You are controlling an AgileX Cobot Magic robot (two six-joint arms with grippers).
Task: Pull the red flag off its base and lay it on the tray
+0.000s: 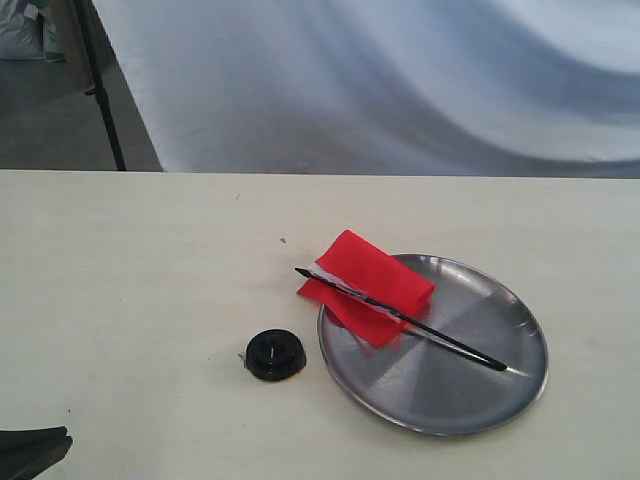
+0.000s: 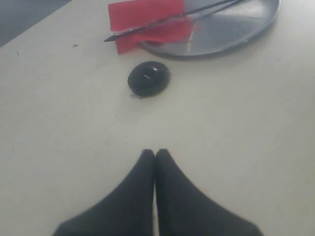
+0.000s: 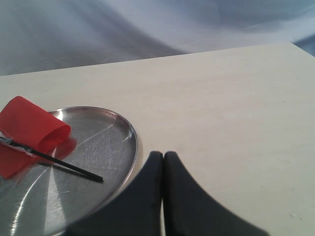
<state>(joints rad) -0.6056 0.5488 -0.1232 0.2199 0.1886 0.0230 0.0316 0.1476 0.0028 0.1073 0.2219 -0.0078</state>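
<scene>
The red flag (image 1: 368, 284) lies flat on the silver tray (image 1: 470, 390), its cloth hanging over the tray's left rim and its black stick crossing the middle. The flag (image 2: 147, 22) and tray (image 2: 231, 29) show far ahead in the left wrist view; the flag (image 3: 27, 132) and tray (image 3: 98, 147) also show in the right wrist view. The black round base (image 1: 275, 354) sits alone on the table left of the tray, also seen as the base (image 2: 148, 78). My left gripper (image 2: 155, 153) is shut and empty, short of the base. My right gripper (image 3: 163, 155) is shut and empty beside the tray's rim.
A pale wooden table (image 1: 130, 280) carries everything. A white cloth backdrop (image 1: 400, 80) hangs behind the far edge, with a black stand pole (image 1: 100, 90) at the back left. A dark part of the left arm (image 1: 30, 452) shows at the lower left corner.
</scene>
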